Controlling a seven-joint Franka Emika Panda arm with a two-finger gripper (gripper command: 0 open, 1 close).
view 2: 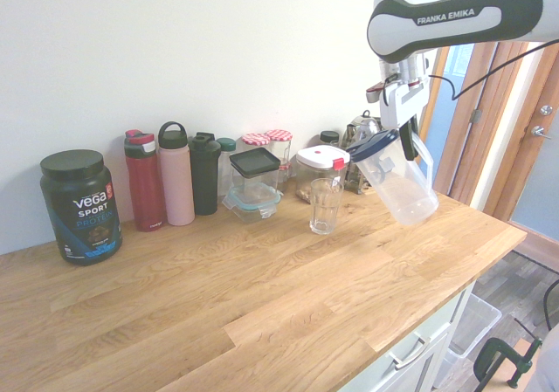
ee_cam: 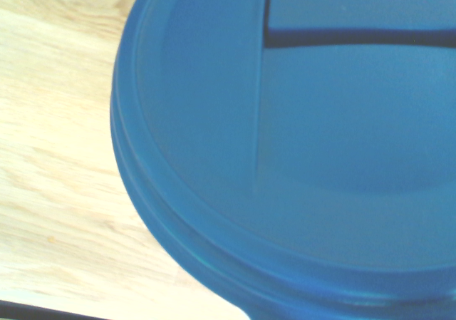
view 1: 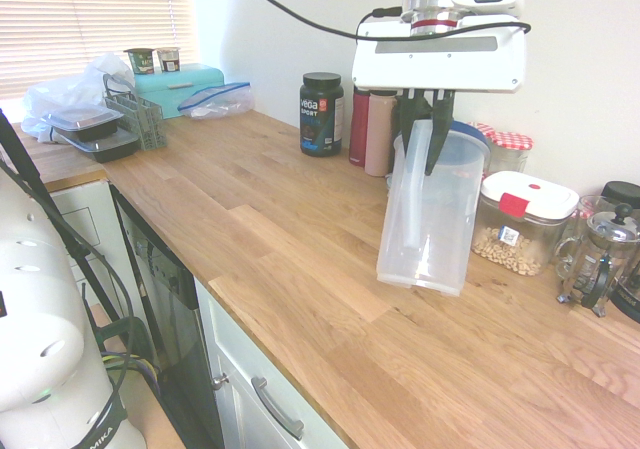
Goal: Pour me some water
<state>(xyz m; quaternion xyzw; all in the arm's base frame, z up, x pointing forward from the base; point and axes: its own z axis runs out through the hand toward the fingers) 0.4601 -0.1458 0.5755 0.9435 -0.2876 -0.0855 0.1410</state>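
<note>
Pitcher contents perhaps indiscernible

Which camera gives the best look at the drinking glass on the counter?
The second exterior view: the empty glass stands in the open, in front of the storage jars, with the tilted pitcher raised beside it. The first exterior view hides it behind the pitcher, and the wrist view shows only the pitcher's blue lid.

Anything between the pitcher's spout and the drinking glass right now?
No: in the second exterior view only open air separates the tilted pitcher from the glass, bare worktop below; containers stand behind.
</note>
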